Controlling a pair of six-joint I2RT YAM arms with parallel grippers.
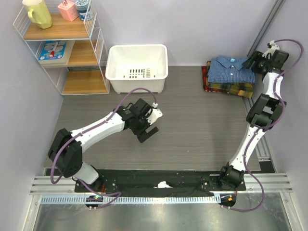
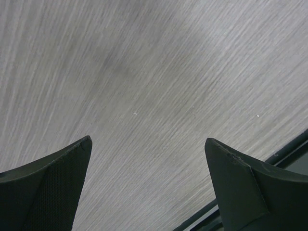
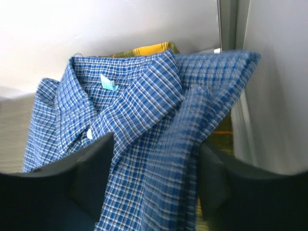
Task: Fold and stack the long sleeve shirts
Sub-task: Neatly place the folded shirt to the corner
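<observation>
Right pincer [image 3: 156,144]: its jaws stand apart, and a raised fold of blue cloth runs up between the two fingers, close to the right one. I cannot tell whether they press on it.
Right pincer, place: it is at the far right corner of the worktop [image 1: 192,125], over the right edge of the shirt pile.
Blue shirt [image 3: 134,110]: fine check, collar spread and a small pale tag showing at the neck. It lies folded on top of the pile in the far right corner.
Plaid shirt [image 1: 228,89]: yellow and dark, with a separate red plaid shirt under it. It sits under the blue one, its edges showing on the near and left sides; in the right wrist view it shows behind the collar and also at the right, beside the wall.
Left pincer [image 2: 148,140]: its jaws are wide apart with nothing between them, and only bare grey worktop shows below.
Left pincer, place: it is about mid-worktop, left of centre, well apart from the shirts.
White tub [image 1: 137,84]: it stands at the far edge, beyond the left pincer.
Wire shelf [image 1: 62,48]: it stands in the far left corner.
</observation>
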